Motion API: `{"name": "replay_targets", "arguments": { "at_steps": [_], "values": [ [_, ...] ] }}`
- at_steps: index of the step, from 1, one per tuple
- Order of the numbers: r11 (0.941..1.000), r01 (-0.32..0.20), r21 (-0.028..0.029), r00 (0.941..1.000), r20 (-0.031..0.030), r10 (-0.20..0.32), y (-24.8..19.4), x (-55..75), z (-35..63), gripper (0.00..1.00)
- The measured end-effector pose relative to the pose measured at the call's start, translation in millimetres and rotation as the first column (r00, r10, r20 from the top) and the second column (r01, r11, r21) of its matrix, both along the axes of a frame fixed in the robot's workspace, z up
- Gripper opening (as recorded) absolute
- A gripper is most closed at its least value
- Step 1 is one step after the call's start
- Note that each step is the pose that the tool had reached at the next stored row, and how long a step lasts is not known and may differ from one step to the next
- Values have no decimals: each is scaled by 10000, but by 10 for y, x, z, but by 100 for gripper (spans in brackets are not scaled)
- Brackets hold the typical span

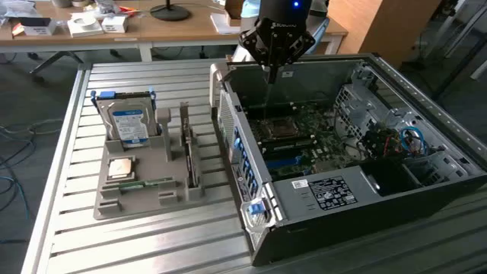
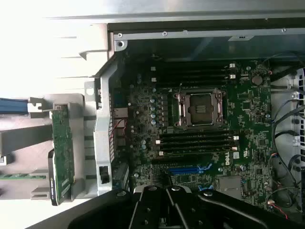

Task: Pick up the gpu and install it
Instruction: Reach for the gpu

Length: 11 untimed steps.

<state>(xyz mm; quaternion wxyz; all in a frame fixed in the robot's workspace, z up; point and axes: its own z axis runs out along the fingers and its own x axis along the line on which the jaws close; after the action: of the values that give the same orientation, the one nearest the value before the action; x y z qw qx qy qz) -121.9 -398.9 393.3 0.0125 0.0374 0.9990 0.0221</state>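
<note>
Thin flat green circuit-board gpu (image 1: 187, 154) upright at grey plastic holder's (image 1: 148, 162) case-side edge; black gripper (image 1: 268, 77) vertical over open metal case (image 1: 380, 214), fingers pinched together, empty.

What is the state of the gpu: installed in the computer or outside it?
Outside. The gpu stands on edge in the grey holder on the table, beside the open computer case.

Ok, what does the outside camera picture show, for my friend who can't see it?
A black robot end effector, shut and empty, hangs over the green motherboard inside an open black computer case. To the exterior view's left, the thin green gpu card stands on edge in a grey parts holder near a silver hard drive.
</note>
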Motion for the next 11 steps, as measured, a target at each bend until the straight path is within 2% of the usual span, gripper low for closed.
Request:
{"name": "replay_targets", "arguments": {
  "at_steps": [11],
  "values": [
    [10000,1,1,10000,1,-1,0,-14,-1,11]
  ]
}}
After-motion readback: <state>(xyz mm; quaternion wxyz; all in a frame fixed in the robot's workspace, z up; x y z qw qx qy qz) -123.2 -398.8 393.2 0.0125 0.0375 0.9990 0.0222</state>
